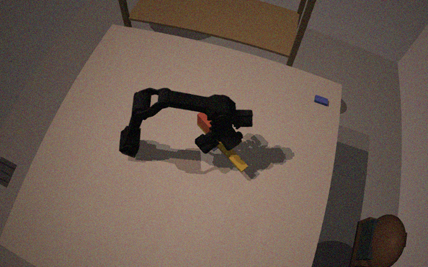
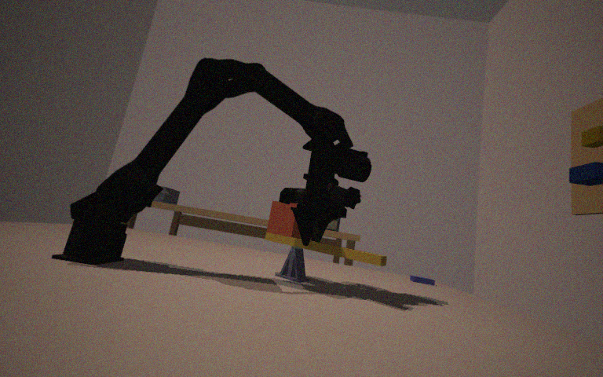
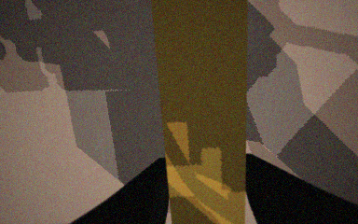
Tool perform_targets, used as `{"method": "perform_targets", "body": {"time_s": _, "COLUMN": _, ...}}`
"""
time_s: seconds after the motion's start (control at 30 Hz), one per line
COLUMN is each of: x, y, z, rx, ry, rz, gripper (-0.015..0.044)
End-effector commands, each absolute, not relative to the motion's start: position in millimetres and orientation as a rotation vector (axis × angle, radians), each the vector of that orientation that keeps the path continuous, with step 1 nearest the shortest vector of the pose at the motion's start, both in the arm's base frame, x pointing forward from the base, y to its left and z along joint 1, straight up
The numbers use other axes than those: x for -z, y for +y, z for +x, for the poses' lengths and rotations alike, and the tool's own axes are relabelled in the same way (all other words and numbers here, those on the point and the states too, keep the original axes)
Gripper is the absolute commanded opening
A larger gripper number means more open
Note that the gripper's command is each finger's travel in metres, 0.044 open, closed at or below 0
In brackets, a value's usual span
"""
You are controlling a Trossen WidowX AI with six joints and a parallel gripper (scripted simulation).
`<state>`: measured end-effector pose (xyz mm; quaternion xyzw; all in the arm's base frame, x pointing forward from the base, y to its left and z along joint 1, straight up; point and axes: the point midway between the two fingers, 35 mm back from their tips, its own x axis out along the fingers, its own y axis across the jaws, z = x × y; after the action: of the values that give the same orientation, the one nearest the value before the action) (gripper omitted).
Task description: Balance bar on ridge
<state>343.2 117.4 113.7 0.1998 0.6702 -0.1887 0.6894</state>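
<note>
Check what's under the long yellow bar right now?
The grey wedge-shaped ridge stands under the long yellow bar, below the black gripper shut on the bar. Both bar ends hang above the beige table. The bar and ridge touch.

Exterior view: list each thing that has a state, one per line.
Yellow bar with a red block at one end: on the ridge, both ends off the table, near level.
Grey wedge ridge: upright under the bar.
Black hand: shut on the bar.
Small blue block: lying flat, apart.
</note>
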Motion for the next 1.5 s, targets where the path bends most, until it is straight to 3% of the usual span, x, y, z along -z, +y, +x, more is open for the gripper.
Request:
{"method": "perform_targets", "body": {"time_s": 0.0, "x": -113.8, "y": 117.4, "z": 343.2, "rx": 0.422, "ry": 1.499, "rz": 0.447, "gripper": 0.0167}}
{"method": "perform_targets", "body": {"time_s": 1.47, "x": -113.8, "y": 117.4, "z": 343.2, "rx": 0.422, "ry": 1.499, "rz": 0.447, "gripper": 0.0185}}
